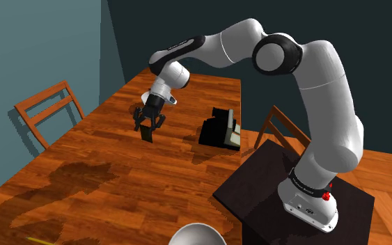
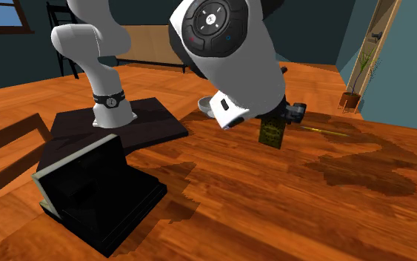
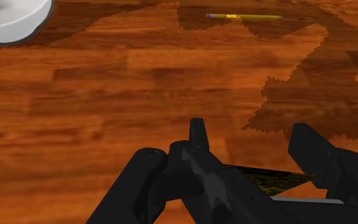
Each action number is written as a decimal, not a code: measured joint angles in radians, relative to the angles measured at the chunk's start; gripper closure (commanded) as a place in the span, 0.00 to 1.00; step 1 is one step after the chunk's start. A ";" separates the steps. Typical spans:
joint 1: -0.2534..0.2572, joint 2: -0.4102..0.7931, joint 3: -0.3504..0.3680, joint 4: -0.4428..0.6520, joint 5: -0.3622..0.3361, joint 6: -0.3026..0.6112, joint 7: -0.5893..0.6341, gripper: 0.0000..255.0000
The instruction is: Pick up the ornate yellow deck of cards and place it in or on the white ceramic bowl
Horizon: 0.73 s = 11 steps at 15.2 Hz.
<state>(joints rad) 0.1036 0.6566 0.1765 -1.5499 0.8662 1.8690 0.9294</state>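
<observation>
Deck of cards (image 2: 272,134), flat with dark yellow patterning, hangs clasped in the end effector (image 1: 147,126).

The reddish-brown wooden desk (image 1: 111,174) carries a black open case (image 1: 221,129) by one edge, a white bowl (image 3: 9,18) and, well apart from the bowl, a thin yellow pencil (image 3: 244,16) lying flat.

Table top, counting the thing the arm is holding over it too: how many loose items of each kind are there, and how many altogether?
Deck of cards: 1
White bowl: 1
Yellow pencil: 1
Black boxy device: 1
Total: 4
</observation>
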 measured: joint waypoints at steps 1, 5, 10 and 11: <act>0.000 -0.004 0.000 0.006 -0.002 -0.007 0.007 1.00; 0.008 -0.086 0.012 -0.102 0.022 0.025 -0.003 1.00; 0.034 -0.244 0.047 -0.341 0.092 0.114 -0.047 1.00; 0.038 -0.272 0.054 -0.380 0.106 0.127 -0.053 1.00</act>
<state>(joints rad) 0.1416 0.3848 0.2302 -1.9295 0.9720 1.9959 0.8764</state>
